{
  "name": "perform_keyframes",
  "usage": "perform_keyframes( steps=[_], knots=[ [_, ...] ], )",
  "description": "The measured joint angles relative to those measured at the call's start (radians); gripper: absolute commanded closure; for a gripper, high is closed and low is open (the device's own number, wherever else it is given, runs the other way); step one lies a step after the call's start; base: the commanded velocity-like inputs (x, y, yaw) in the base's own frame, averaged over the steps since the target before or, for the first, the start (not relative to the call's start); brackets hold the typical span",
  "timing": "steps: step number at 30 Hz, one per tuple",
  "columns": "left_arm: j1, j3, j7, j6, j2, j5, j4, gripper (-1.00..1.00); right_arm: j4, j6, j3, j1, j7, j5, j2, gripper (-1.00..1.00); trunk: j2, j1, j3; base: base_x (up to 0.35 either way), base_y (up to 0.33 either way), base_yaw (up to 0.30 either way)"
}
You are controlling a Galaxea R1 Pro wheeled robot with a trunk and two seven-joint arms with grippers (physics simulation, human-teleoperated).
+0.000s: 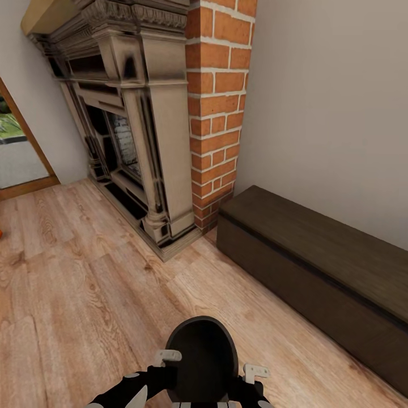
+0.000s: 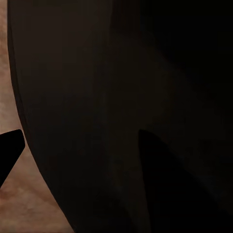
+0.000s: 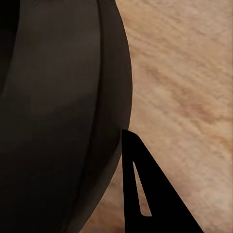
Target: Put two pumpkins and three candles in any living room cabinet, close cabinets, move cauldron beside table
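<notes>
I hold the cauldron [image 1: 201, 354] in front of me, above the wooden floor [image 1: 73, 283], with one claw at each side. My left claw [image 1: 168, 357] presses on its left wall and my right claw [image 1: 255, 372] on its right wall; how wide each is open I cannot tell. The cabinet [image 1: 317, 266] stands closed at my right, beside the brick column [image 1: 218, 107] and the fireplace [image 1: 130, 124].

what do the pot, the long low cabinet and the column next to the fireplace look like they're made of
The pot looks like dull black metal, perhaps cast iron: matte, no shine, smooth curved wall. The cabinet looks like dark-stained wood with a flat, low-sheen finish and faint grain. The column is red brick with pale mortar lines, rough and unglazed.
</notes>
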Motion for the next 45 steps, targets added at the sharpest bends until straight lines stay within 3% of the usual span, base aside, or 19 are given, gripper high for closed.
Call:
perform_keyframes(
  steps=[45],
  knots=[
    [0.000,-0.003,0.001,0.003,-0.001,-0.001,-0.001,1.00,0.001,-0.004,0.004,0.002,0.002,-0.011,-0.001,1.00,0.308,-0.168,0.138,-0.004,0.000,0.000]
  ],
)
